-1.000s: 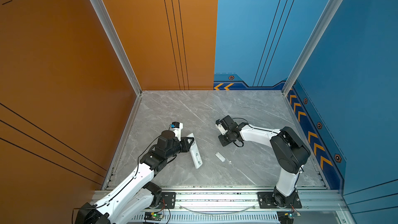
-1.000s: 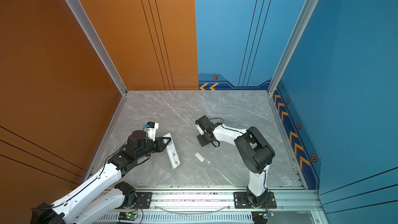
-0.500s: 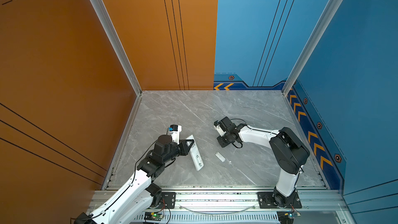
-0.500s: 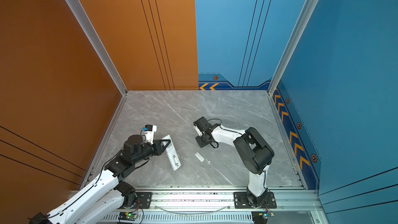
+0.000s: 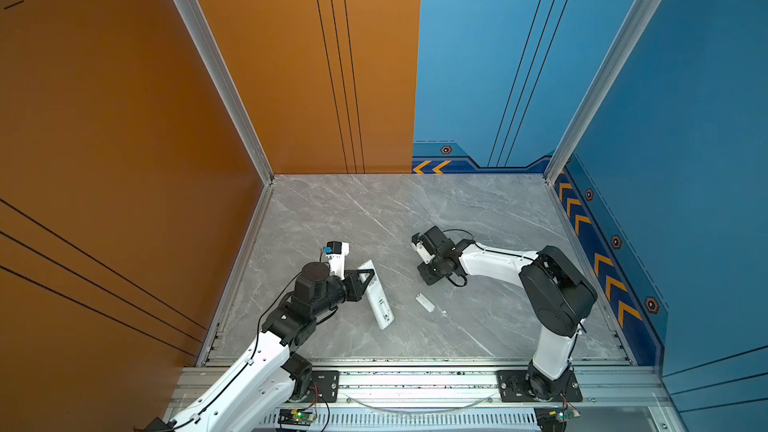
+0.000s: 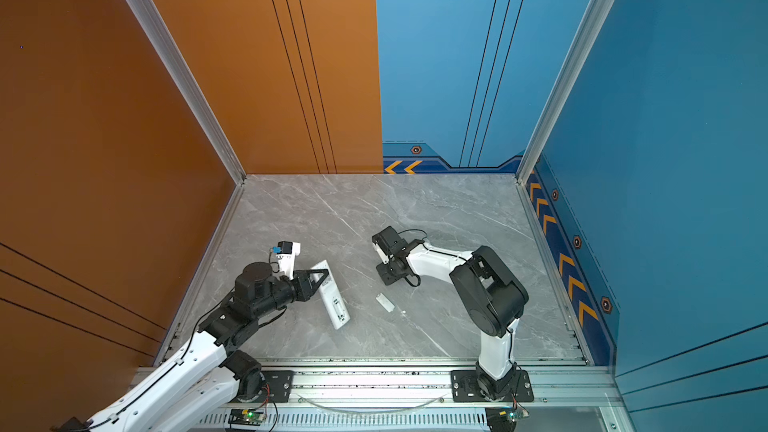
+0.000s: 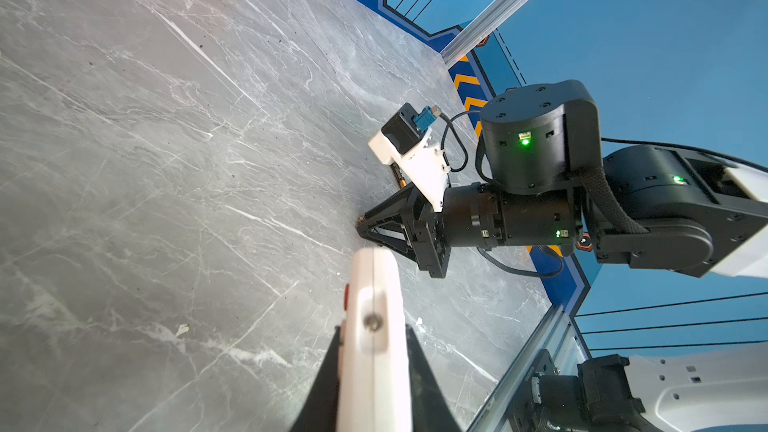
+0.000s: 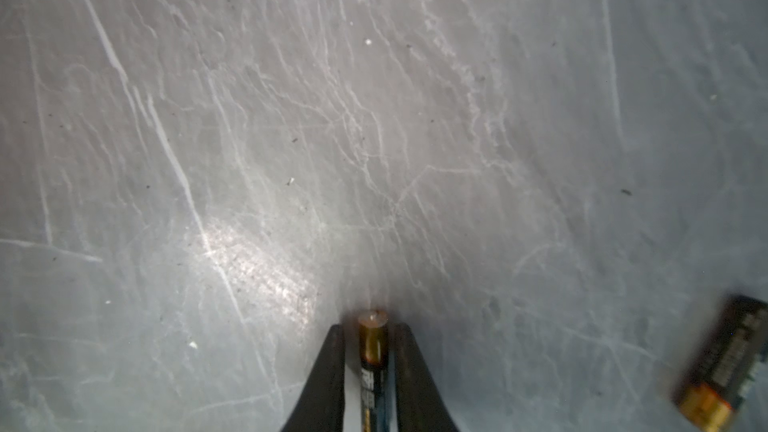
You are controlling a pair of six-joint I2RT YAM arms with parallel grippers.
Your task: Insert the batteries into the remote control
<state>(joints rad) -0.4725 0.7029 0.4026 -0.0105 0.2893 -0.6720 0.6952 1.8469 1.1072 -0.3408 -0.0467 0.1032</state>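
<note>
Loading not begun, by look of it: both cells on tabletop (image 8: 291, 118).
Left gripper (image 5: 368, 275) clamped on remote control (image 5: 377, 297), long white bar, lower left of centre in both top views.
Right gripper (image 8: 370, 328): jaws slightly spread astride first battery (image 8: 374, 353), black with copper end, gaps both sides.
Second battery (image 8: 723, 361) at lower right of right wrist view.
Small white piece (image 5: 424, 302), likely cover, lies near remote control.

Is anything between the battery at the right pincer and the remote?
Nothing visible: bare grey marble tabletop separates the slim dark battery from the long white plastic remote control; a small white plastic piece lies beside that path.
</note>
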